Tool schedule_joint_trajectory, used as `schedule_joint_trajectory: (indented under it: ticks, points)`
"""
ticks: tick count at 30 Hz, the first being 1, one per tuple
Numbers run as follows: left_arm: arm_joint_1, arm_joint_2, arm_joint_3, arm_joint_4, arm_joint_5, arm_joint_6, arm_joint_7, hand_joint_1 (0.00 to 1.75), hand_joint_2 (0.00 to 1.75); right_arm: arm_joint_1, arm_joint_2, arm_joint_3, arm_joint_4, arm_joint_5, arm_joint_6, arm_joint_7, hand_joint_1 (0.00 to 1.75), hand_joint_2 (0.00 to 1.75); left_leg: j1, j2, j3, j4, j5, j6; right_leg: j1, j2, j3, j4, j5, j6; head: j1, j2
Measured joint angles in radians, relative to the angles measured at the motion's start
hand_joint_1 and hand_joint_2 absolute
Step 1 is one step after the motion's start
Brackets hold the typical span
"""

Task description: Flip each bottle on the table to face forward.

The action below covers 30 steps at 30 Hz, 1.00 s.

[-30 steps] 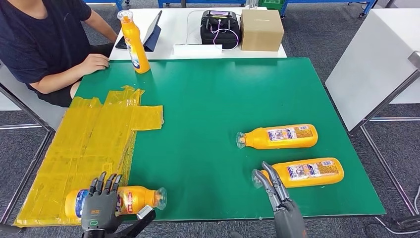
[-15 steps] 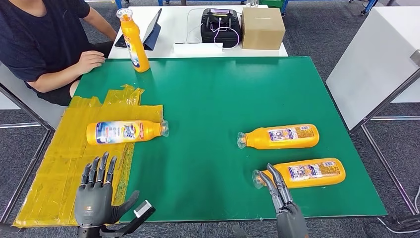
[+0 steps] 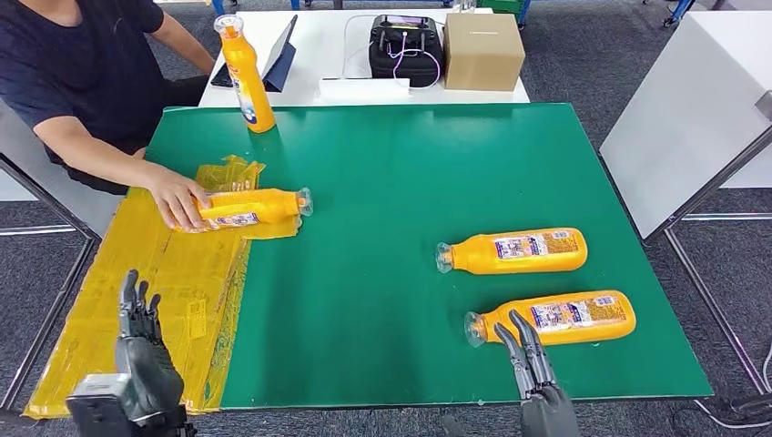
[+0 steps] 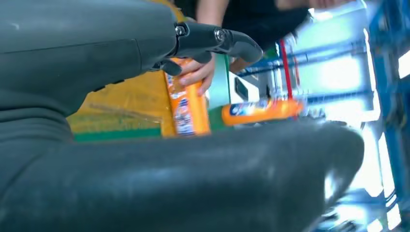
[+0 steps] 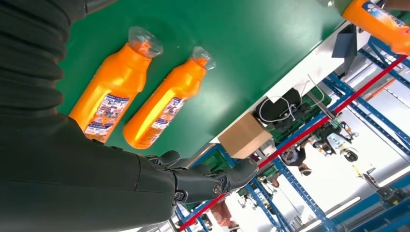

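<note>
Two orange bottles lie on their sides on the green table (image 3: 382, 182), caps pointing to my left: a far one (image 3: 514, 250) and a near one (image 3: 555, 316). The right wrist view shows the same pair (image 5: 113, 92) (image 5: 167, 104). My right hand (image 3: 533, 369) hovers at the near edge just short of the near bottle, fingers straight, holding nothing. A third bottle (image 3: 250, 207) (image 4: 186, 108) lies on the yellow sheet (image 3: 155, 291) under a person's hand (image 3: 177, 200). A fourth bottle (image 3: 246, 73) (image 4: 261, 110) stands upright at the far left. My left hand (image 3: 141, 350) is empty over the yellow sheet.
A person sits at the table's far left corner, one arm reaching onto the yellow sheet. Behind the green table a white table carries a cardboard box (image 3: 481, 53), a black device (image 3: 405, 50) and a tablet (image 3: 282, 59). Another white table (image 3: 692, 109) stands at the right.
My left hand rose away from the bottle on the yellow sheet and turned above the near left corner. The person now grips that bottle farther up the sheet. My right hand slid back slightly.
</note>
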Motion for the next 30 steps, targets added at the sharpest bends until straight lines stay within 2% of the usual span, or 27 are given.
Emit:
schedule_joint_trajectory:
  ticks: [5, 7, 13, 17, 20, 22, 24, 26, 28, 30]
  points:
    - [0.015, -0.047, 0.03, -0.034, -0.221, -0.021, -0.009, 0.0, 0.0, 0.002, -0.009, 0.0, -0.008, 0.002, 0.0, 0.004, 0.0, 1.75, 0.001, 0.0, 0.0, 0.0, 0.0, 0.0, 0.0, 0.0, 0.0, 0.0, 0.0, 0.0, 0.0, 0.0]
    - [0.021, -0.062, 0.04, -0.042, -0.18, -0.071, -0.017, 0.0, 0.0, 0.007, -0.011, -0.001, -0.011, 0.009, 0.0, 0.017, 0.0, 1.75, 0.001, 0.0, 0.0, 0.0, 0.0, 0.0, 0.0, 0.0, 0.0, 0.0, 0.0, 0.0, 0.0, 0.0]
    - [0.07, -0.111, 0.055, -0.088, 0.059, -0.302, 0.004, 0.0, 0.0, 0.087, -0.042, -0.044, -0.049, 0.072, -0.002, 0.117, 0.0, 1.75, 0.0, 0.0, -0.001, 0.0, -0.001, 0.001, 0.0, 0.0, -0.001, 0.0, 0.0, 0.0, 0.0, 0.0]
    - [0.11, -0.126, 0.05, -0.113, 0.169, -0.384, 0.017, 0.0, 1.75, 0.165, -0.074, -0.109, -0.078, 0.066, -0.021, 0.154, 0.0, 1.75, -0.001, 0.0, -0.001, 0.0, -0.001, 0.002, -0.001, 0.0, -0.001, 0.0, -0.001, 0.002, 0.0, 0.0]
    - [0.131, -0.131, 0.045, -0.12, 0.194, -0.43, 0.027, 0.0, 1.75, 0.227, -0.088, -0.177, -0.092, 0.025, -0.033, 0.141, 0.0, 1.75, -0.001, 0.0, 0.0, 0.0, -0.004, 0.004, -0.001, 0.0, -0.007, -0.001, -0.003, 0.003, 0.0, 0.0]
    - [0.139, -0.133, 0.04, -0.12, 0.202, -0.459, 0.036, 0.0, 1.75, 0.276, -0.08, -0.254, -0.098, -0.052, -0.003, 0.06, 0.0, 1.75, -0.001, 0.0, 0.001, 0.0, -0.005, 0.004, -0.001, 0.0, -0.008, -0.001, -0.004, 0.003, 0.0, 0.0]
    - [0.142, -0.133, 0.036, -0.117, 0.196, -0.475, 0.04, 0.0, 1.75, 0.32, -0.036, -0.369, -0.099, -0.138, 0.109, -0.097, 0.0, 1.75, -0.001, 0.0, 0.002, 0.0, -0.005, 0.004, -0.001, 0.0, -0.008, -0.001, -0.004, 0.004, 0.0, 0.0]
    - [0.142, -0.131, 0.03, -0.112, 0.177, -0.477, 0.035, 0.0, 1.75, 0.337, 0.073, -0.533, -0.099, -0.178, 0.324, -0.309, 0.0, 1.75, -0.001, 0.0, 0.002, 0.0, -0.005, 0.003, 0.0, 0.0, -0.005, -0.001, -0.004, 0.004, 0.0, 0.0]
    - [0.142, -0.127, 0.022, -0.107, 0.161, -0.476, 0.031, 0.0, 1.75, 0.312, 0.228, -0.739, -0.1, -0.161, 0.569, -0.522, 0.0, 1.75, -0.001, 0.0, 0.002, 0.0, -0.005, 0.003, 0.0, 0.0, 0.0, -0.001, -0.004, 0.003, 0.0, 0.0]
    - [0.142, -0.123, 0.013, -0.101, 0.151, -0.474, 0.03, 0.0, 1.75, 0.269, 0.369, -0.944, -0.101, -0.127, 0.748, -0.666, 0.0, 1.75, 0.0, 0.0, 0.003, 0.0, -0.005, 0.003, 0.0, 0.0, 0.001, 0.0, -0.004, 0.002, 0.0, 0.0]
